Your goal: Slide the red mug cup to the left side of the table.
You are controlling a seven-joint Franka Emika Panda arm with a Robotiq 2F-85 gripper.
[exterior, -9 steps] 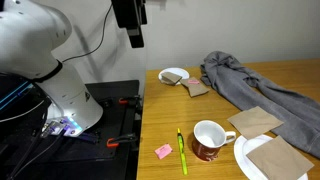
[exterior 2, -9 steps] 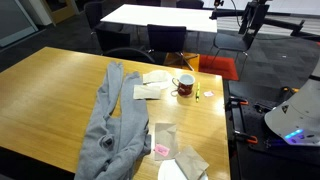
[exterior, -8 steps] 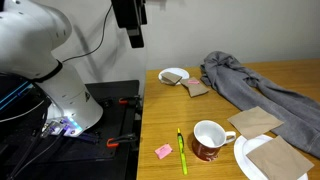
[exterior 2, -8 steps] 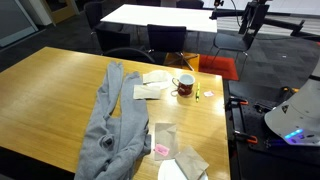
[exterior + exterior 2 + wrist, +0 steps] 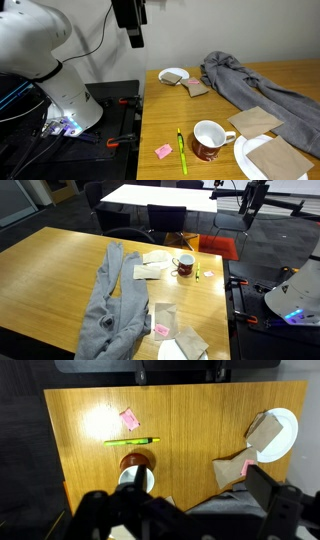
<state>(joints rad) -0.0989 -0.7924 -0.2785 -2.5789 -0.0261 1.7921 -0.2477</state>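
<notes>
Zero movement here as far as I can tell: compared with the frames from about half a second ago, the arm, the mug and everything else on the table sit in exactly the same spots. So the task hasn't really started. No approach, no contact, nothing slid.

The red mug cup stands upright on the table near the edge closest to the robot's black platform. Its white handle points toward the white plate, which has brown napkins on it. A green pen lies just beside the mug on the other side, and a pink sticky note lies a little past that. A grey cloth is heaped further back, well apart from the mug.

The tool hangs high up, over the table near the mug. It's just a dark shape from that angle, but the wrist view is clear, and its jaws are spread wide. It isn't holding anything.

My guess is the whole job is still ahead: come down beside the mug, then push. The pen and note could be in the way, depending on which side counts as left.
</notes>
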